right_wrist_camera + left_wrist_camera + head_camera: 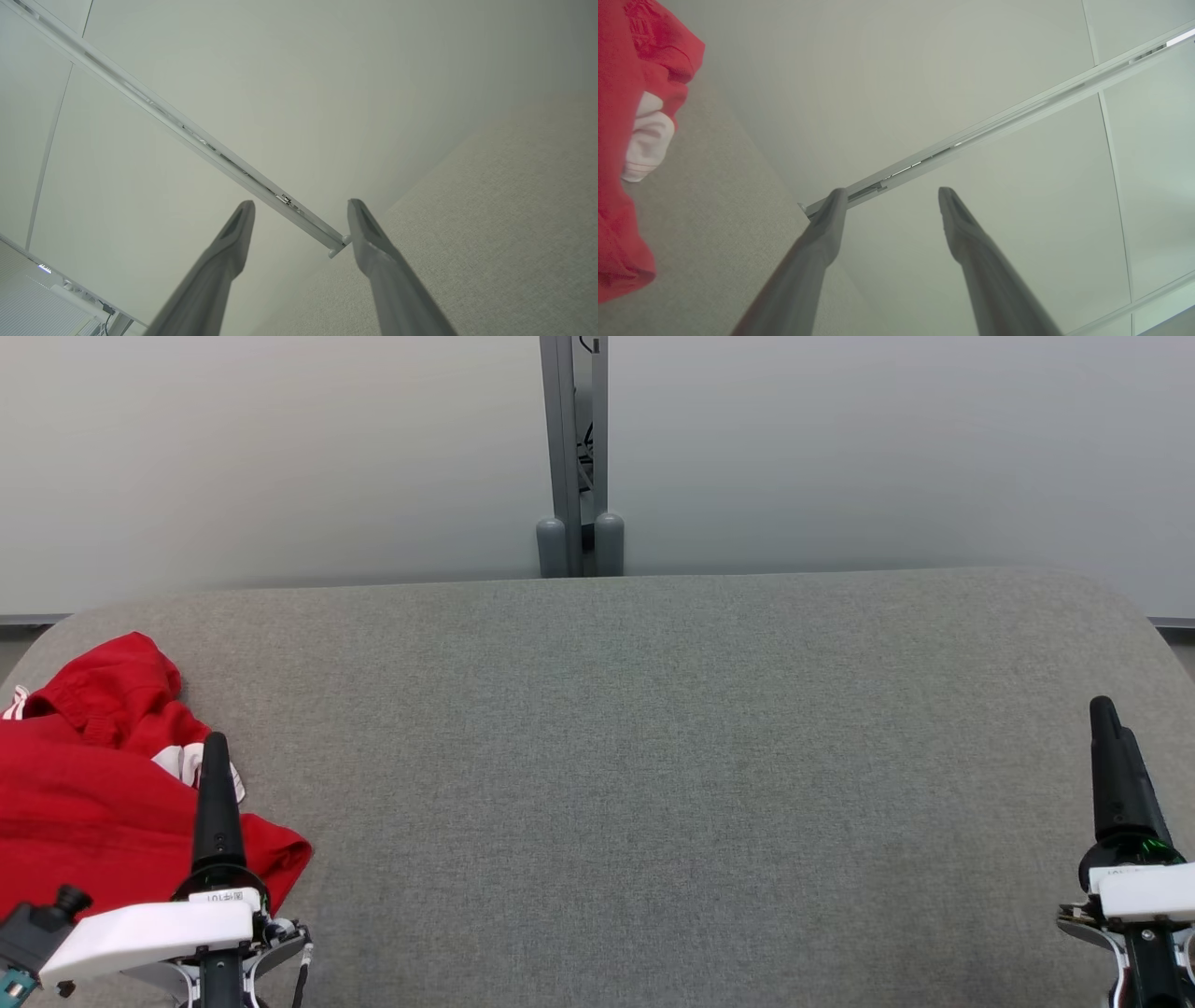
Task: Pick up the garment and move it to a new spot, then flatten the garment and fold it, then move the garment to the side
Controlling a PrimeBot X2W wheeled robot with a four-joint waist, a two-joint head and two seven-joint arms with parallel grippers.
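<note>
The garment (pixel 84 793) is red with white trim and lies crumpled at the left end of the grey padded table (pixel 653 756). My left gripper (pixel 216 751) hovers over the garment's right edge, seen edge-on. In the left wrist view the left gripper (pixel 892 193) stands open with nothing between its fingers, and the garment (pixel 616 140) lies off to the left, apart from them. My right gripper (pixel 1104 709) is at the table's right end, far from the garment. The right wrist view shows the right gripper (pixel 301 205) open and holding nothing.
A pale wall panel stands behind the table, with a grey post (pixel 579 457) at its middle. The table's far corners are rounded. Bare grey cloth stretches from the garment across to the right gripper.
</note>
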